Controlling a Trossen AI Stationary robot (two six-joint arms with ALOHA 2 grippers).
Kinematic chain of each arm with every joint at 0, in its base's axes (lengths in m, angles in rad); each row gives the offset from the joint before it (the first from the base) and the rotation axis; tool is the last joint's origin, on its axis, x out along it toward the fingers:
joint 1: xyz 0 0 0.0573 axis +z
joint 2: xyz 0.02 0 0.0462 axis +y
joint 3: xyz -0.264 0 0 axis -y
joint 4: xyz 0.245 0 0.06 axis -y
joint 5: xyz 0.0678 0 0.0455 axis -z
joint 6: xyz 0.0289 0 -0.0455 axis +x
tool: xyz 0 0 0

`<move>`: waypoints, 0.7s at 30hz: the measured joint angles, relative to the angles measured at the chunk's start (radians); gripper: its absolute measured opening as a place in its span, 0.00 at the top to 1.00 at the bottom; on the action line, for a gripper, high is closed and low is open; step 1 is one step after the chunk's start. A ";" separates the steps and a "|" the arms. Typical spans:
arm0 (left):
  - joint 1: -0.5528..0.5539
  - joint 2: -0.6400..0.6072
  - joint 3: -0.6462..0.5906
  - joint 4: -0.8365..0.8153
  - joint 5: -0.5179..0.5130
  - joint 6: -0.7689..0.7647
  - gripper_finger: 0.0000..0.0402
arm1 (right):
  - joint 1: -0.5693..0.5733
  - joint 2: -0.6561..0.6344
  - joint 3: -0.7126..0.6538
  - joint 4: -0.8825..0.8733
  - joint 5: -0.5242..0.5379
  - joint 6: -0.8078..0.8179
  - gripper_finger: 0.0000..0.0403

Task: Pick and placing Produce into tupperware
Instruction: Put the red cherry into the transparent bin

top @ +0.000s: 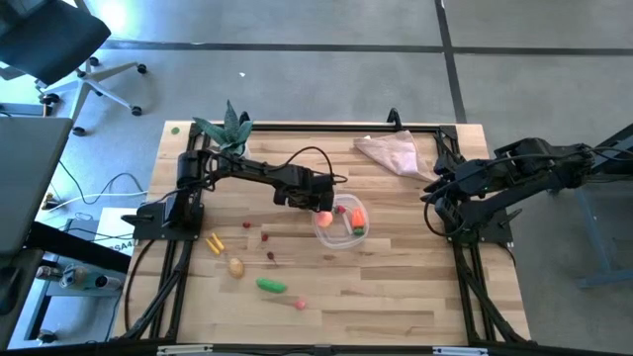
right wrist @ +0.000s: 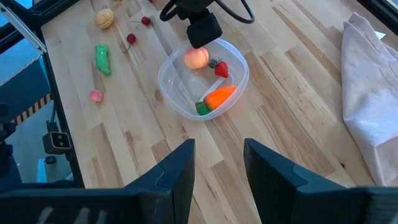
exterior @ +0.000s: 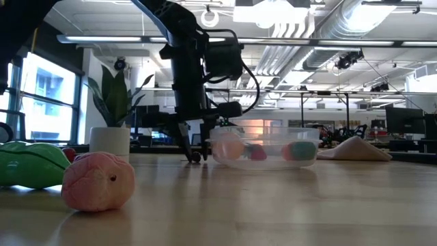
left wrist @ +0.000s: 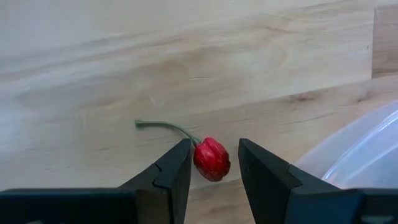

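At the table's nine o'clock side we find a yellow piece (top: pixel 213 242), a beige potato (top: pixel 235 266) and a smooth green pod (top: pixel 271 286). Near centre the round clear tupperware (top: pixel 357 235) holds an orange carrot (right wrist: pixel 221 96), a strawberry (right wrist: pixel 221 68) and a peach-coloured ball (right wrist: pixel 196 58). The left gripper (left wrist: pixel 213 163), at the tub's nine o'clock, straddles a glossy red cherry (left wrist: pixel 211 158) (fingers apart, not clamped). At three o'clock the right gripper (right wrist: pixel 219 163) waits, fingers apart and empty.
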 joint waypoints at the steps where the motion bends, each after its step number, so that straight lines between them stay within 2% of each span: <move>1: 0.000 0.000 0.000 0.000 0.000 0.004 0.69 | 0.000 0.000 0.000 0.000 0.000 0.000 0.68; 21: 0.000 0.000 0.001 -0.005 0.021 0.012 0.70 | 0.000 0.000 0.000 0.000 0.000 0.000 0.68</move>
